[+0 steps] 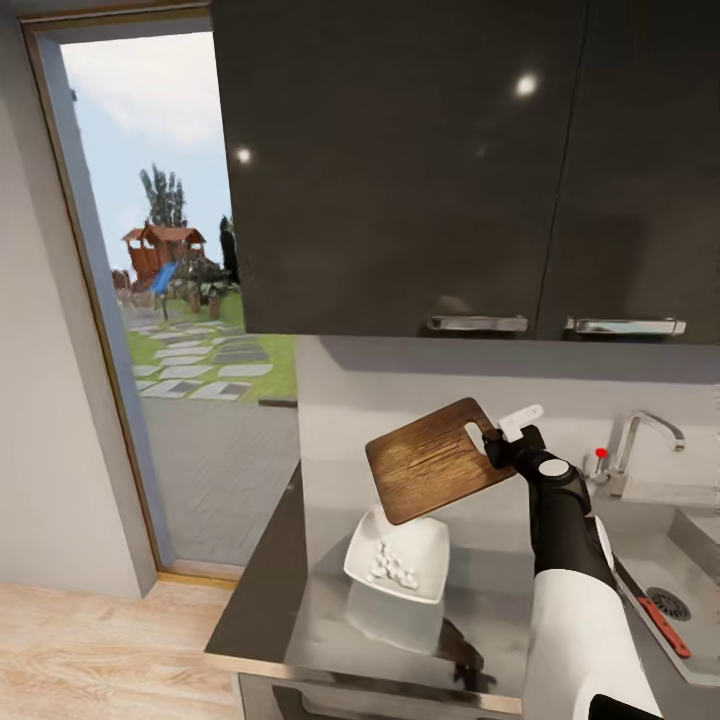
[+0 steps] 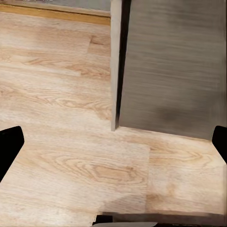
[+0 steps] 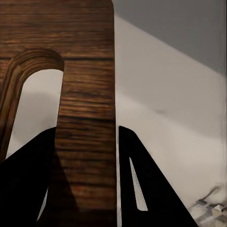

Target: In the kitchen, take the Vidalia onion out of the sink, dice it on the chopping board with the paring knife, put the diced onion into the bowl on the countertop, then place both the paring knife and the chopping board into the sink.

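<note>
My right gripper [image 1: 497, 440] is shut on the chopping board [image 1: 438, 460], pinching its slotted end. The board hangs tilted in the air above the white bowl [image 1: 425, 545], which stands on the dark countertop [image 1: 290, 610] with diced onion [image 1: 392, 567] inside. In the right wrist view the black fingers [image 3: 146, 189] clamp the board [image 3: 85, 94] beside its slot. The red-handled paring knife [image 1: 662, 625] lies in the sink [image 1: 700, 560], next to the drain. My left gripper [image 2: 113, 142] is open, low over the wooden floor.
Dark wall cabinets [image 1: 400, 170] hang close above the raised board. The chrome tap [image 1: 650, 425] and red knob [image 1: 600, 453] stand behind the sink. A doorway [image 1: 170, 300] opens left of the counter. A grey cabinet side [image 2: 170, 66] is near the left gripper.
</note>
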Tool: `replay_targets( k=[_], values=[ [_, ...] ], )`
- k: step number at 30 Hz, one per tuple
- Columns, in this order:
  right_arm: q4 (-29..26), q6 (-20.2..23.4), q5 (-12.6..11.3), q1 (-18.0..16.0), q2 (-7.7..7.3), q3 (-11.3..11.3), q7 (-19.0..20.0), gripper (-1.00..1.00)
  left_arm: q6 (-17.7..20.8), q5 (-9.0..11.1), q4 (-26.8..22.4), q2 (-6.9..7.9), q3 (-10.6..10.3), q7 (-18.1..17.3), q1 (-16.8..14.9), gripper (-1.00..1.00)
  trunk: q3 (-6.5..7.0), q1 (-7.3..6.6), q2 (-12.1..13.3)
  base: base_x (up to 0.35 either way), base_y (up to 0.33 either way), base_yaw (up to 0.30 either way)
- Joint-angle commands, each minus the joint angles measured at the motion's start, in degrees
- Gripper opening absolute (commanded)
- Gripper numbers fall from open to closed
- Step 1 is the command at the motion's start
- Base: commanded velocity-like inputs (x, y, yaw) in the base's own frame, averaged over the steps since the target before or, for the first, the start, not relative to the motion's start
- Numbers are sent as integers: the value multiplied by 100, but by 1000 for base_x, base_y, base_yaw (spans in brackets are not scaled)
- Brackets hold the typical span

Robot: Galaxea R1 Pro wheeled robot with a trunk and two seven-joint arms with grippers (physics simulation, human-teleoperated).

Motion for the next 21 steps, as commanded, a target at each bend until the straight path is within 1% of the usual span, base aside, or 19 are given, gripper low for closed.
replay_targets(
  k=[1, 3, 4, 5, 6, 8, 9, 10, 13, 14, 18, 21],
  values=[
    [-23, 23, 11, -3, 6, -15, 48, -100, -9, 35, -5, 3, -17, 21, 3, 100, 8, 3, -3, 0, -123, 0],
    [-61, 46, -48, -3, 6, -22, 102, -100, -9, 36, -5, 3, -18, 22, 3, 100, 24, 3, -3, 0, -64, 0],
    [-83, 53, -143, -3, 6, -28, 161, -100, -9, 34, -8, 3, -18, 20, 2, 100, 28, 3, -3, 0, -32, 0],
    [-116, 61, -325, -3, 6, -38, 264, -100, -9, 35, -8, 3, -17, 20, 3, 100, 31, 3, -3, 0, -21, 0],
    [-155, 74, -595, -3, 6, -47, 410, -100, -9, 34, -10, 3, -18, 19, 2, 100, 33, 3, -3, 0, -13, 0],
    [-208, 147, -1244, -3, 6, -66, 729, -100, -9, 34, -10, 3, -19, 20, 4, 100, 35, 3, -3, -3, -7, 0],
    [-226, 213, -1509, -3, 6, -75, 828, -100, -9, 34, -8, 3, -21, 21, 6, 100, 35, 3, -3, -34, -3, 0],
    [-238, 289, -1683, -3, 6, -82, 892, -100, -9, 33, -7, 3, -22, 20, 6, 100, 36, 3, -3, -60, -2, 0],
    [-252, 424, -1912, -3, 6, -91, 970, -100, -9, 36, -5, 3, -24, 20, 4, 100, 36, 3, -3, -84, -1, 0],
    [-254, 443, -1943, -3, 6, -94, 981, -100, -9, 34, -5, 3, -25, 21, 4, 100, 36, 3, -3, -103, -5, 0],
    [-257, 522, -1985, -3, 6, -139, 992, -100, -9, 32, -5, 3, -25, 21, 2, 100, 36, 3, -3, -122, -60, 0],
    [-258, 657, -1991, -3, 6, -312, 988, -100, -9, 32, 0, 3, -25, 23, 1, 100, 36, 3, -3, -144, -131, 0]
  ],
)
